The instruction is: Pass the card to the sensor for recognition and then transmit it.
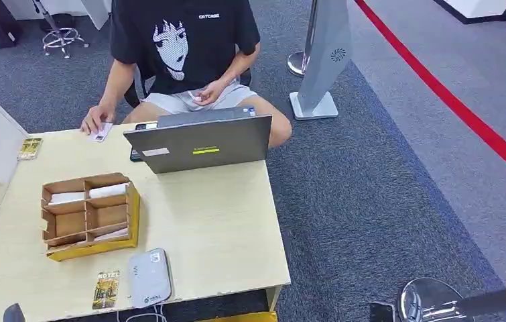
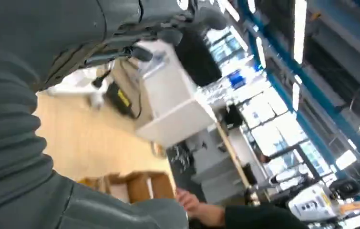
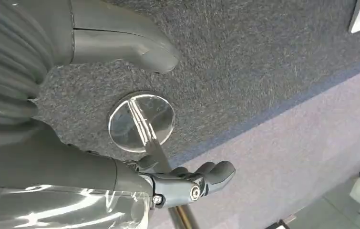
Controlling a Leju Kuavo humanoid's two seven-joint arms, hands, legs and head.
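On the pale wooden table [image 1: 196,228], a grey rounded card sensor [image 1: 148,276] sits nearest at 6 o'clock. The right hand [image 3: 168,114] hangs empty over carpet, thumb apart from the fingers; the left hand [image 2: 35,143] cannot be judged. At 11 o'clock, a person's hand [image 1: 94,122] presses a white card [image 1: 102,131].

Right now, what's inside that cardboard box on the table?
The cardboard box has open compartments; white cards lie in three, others look empty. Anything beneath those cards is hidden.
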